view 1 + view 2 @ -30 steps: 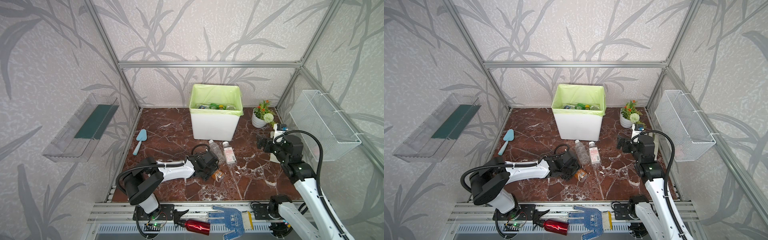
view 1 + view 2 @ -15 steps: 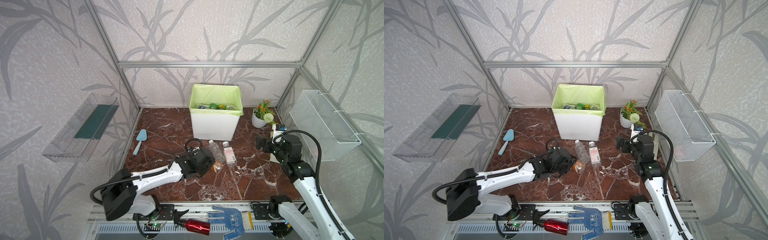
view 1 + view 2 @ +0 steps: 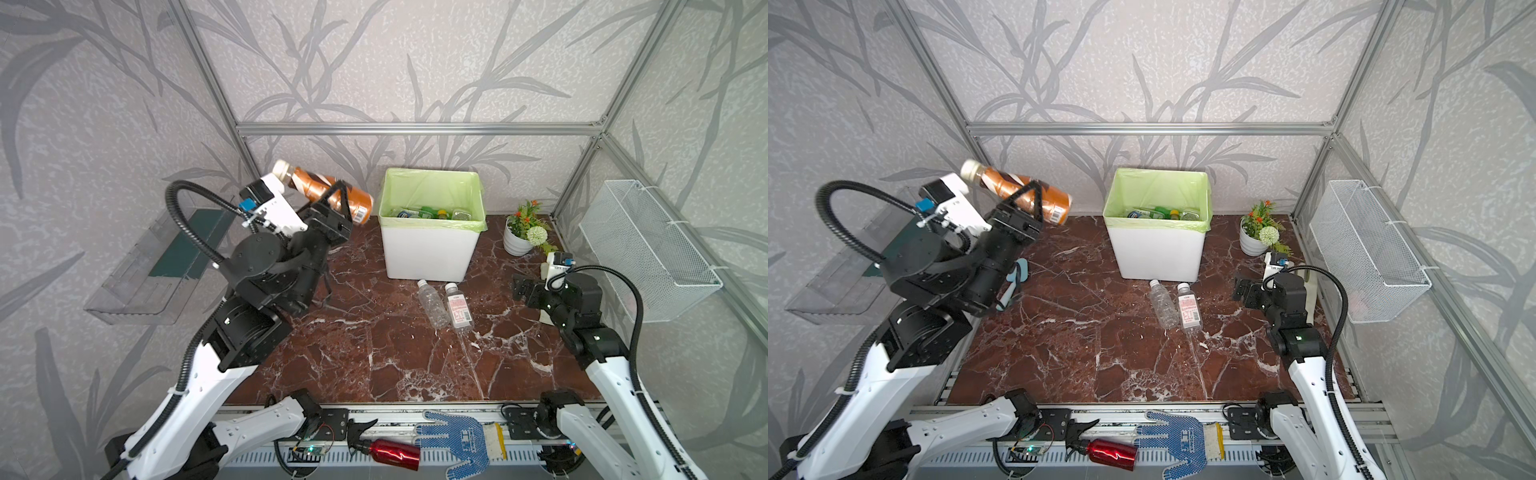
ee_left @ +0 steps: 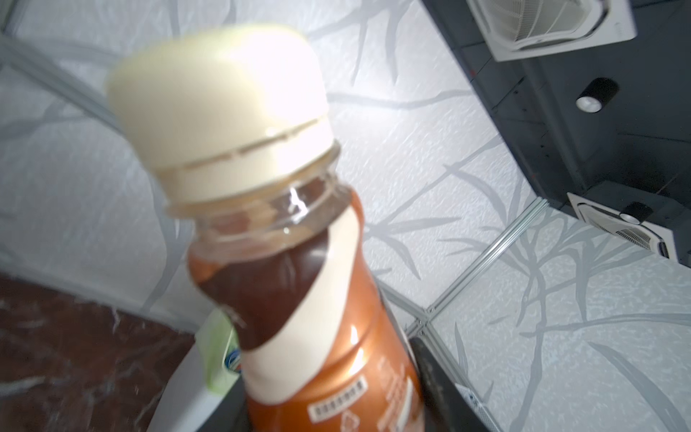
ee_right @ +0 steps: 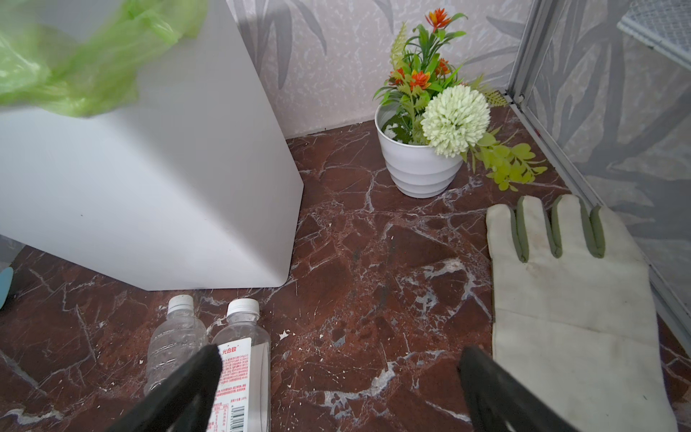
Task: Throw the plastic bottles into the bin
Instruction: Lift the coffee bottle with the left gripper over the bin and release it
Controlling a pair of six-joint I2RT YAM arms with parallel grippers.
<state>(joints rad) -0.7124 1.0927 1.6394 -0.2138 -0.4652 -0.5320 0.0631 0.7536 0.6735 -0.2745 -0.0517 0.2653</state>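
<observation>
grey leaf-patterned walls [image 3: 415, 62], aluminium frame bars [image 3: 415, 129], red-brown marble floor [image 3: 374, 345] (white-veined), dark ceiling [image 4: 635, 112] above

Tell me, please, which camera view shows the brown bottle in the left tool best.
Both top views: the whole brown bottle shows, cap to base, tilted in the left tool, raised beside the bin. The left wrist view shows only its cream cap and upper label, close and blurred. The right wrist view misses it.

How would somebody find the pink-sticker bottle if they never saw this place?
Look for the big white bin with the green bag at the back. Two clear bottles lie side by side just before it, caps towards it. The pink-label bottle is the one nearer the flowerpot; the bare bottle beside it has no label.
</observation>
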